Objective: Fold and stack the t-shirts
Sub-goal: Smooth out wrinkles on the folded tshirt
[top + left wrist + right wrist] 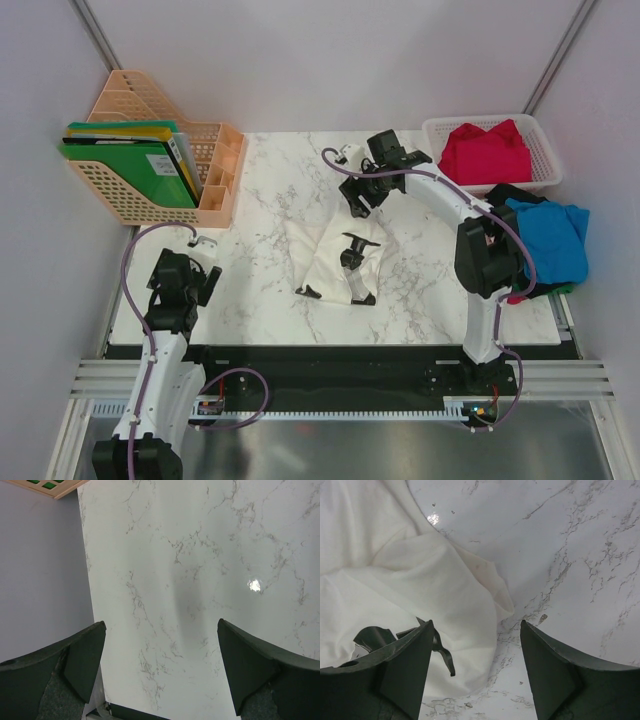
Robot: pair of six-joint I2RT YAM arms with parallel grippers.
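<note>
white t-shirt (pixel 335 255) crumpled near the middle of the marble table (pixel 260 190), unfolded, with black print showing on its near part. right gripper (pixel 360 196) hovering above the far edge of that shirt, arm reaching in from the right; seen from the right wrist (pixel 476 625), jaws standing well apart with nothing between them, left finger over the white cloth (pixel 395 580) beside a bit of black print, right finger over bare marble (pixel 580 555), a rounded fold of the shirt's edge lying just ahead of the gap. cannot tell whether the fingers touch the cloth. red t-shirt (pixel 485 150) bunched inside the white mesh basket (pixel 540 135) at the far right corner. blue t-shirt (pixel 550 240) heaped at the table's right edge, near side of the basket, with black cloth (pixel 512 192) beneath and beside it. left gripper (pixel 205 268) held low near the table's left front edge, well apart from every shirt; in the left wrist view (pixel 160 625), jaws spread wide and empty over bare marble (pixel 200 555). peach file rack (pixel 150 160) with green folders (pixel 125 160) at the far left corner, one corner of it showing at the top of the left wrist view (pixel 50 486).
</note>
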